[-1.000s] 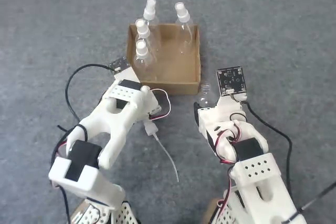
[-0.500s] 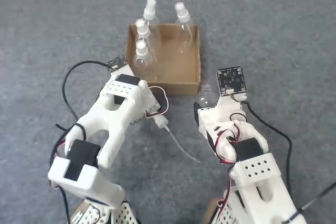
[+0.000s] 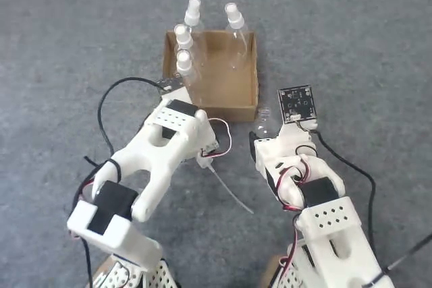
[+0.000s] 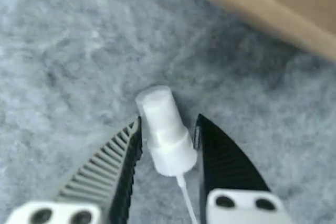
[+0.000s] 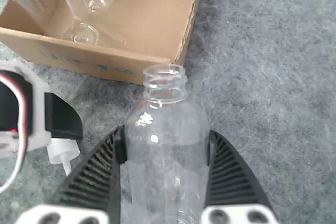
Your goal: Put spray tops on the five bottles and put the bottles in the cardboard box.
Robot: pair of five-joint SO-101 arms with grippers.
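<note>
High view: four capped bottles (image 3: 183, 67), one uncapped bottle (image 3: 264, 122).

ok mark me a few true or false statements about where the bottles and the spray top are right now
1. The left gripper is shut on a spray top. True.
2. The bottle in the right gripper wears a spray top. False: its neck is open.
3. Four capped bottles stand in the cardboard box. True.
4. The spray top lies inside the box. False: it is outside, over the grey mat.
</note>
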